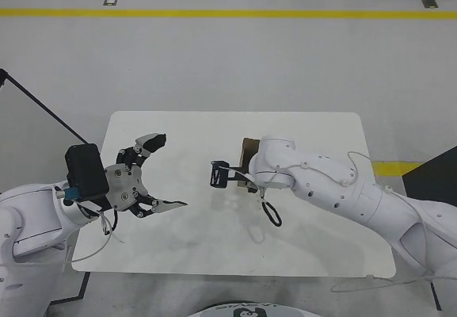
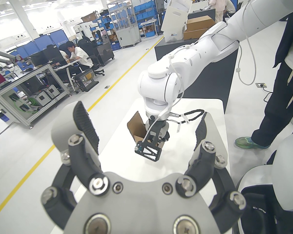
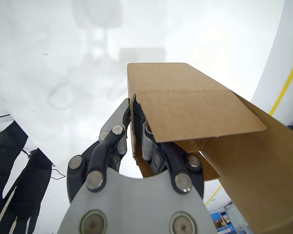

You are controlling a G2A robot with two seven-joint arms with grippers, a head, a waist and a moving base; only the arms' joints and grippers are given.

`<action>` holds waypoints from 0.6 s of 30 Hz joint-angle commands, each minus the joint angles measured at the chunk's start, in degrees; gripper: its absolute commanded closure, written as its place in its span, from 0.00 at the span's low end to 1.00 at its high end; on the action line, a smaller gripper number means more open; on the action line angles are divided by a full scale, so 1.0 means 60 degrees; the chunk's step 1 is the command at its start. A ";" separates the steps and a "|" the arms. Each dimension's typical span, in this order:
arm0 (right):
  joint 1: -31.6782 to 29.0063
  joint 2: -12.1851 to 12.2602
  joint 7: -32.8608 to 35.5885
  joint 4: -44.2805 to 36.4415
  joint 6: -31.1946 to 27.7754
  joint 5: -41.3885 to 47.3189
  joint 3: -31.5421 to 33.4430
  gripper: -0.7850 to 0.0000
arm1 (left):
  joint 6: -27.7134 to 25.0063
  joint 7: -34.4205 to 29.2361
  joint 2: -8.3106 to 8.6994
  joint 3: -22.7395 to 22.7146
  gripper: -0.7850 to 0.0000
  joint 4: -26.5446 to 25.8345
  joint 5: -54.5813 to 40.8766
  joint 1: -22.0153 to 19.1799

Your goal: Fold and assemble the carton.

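The brown carton [image 3: 185, 108] is partly folded, with one flap bent over its open end. My right gripper [image 3: 134, 125] is shut on one of its side walls and holds it over the white table [image 1: 307, 238]. From above, just a brown corner of the carton [image 1: 249, 146] peeks out behind the right wrist [image 1: 274, 162] near the table's middle. My left gripper [image 1: 165, 174] is at the table's left part, wide open with nothing between its fingers, pointing at the carton [image 2: 136, 125] from a short distance away.
A black cable loop [image 1: 272, 214] hangs from the right arm above the table. A dark frame [image 1: 30, 103] stands off the table's left side, and a dark bench [image 1: 450, 170] at the right. There is bare table in front and behind.
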 commanded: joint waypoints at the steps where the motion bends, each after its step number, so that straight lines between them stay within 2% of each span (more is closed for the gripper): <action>1: -0.0004 -0.0007 -0.0029 0.0030 -0.0010 -0.0016 -0.0007 1.00 | 0.0000 0.0000 0.0000 0.0000 0.00 0.0000 0.0000 0.0000; 8: -0.0036 -0.0005 -0.0124 0.0048 -0.0013 -0.0175 -0.0021 1.00 | 0.0000 0.0000 0.0000 0.0000 0.00 0.0000 0.0000 0.0000; 11: -0.0201 -0.0056 -0.0376 0.0100 -0.0410 -0.0929 -0.0284 1.00 | 0.0000 0.0000 0.0000 0.0000 0.00 0.0000 0.0000 0.0000; 18: -0.0342 -0.0272 -0.0865 0.0532 -0.1121 -0.1401 -0.0452 1.00 | 0.0000 0.0000 0.0000 0.0000 0.00 0.0000 0.0000 0.0000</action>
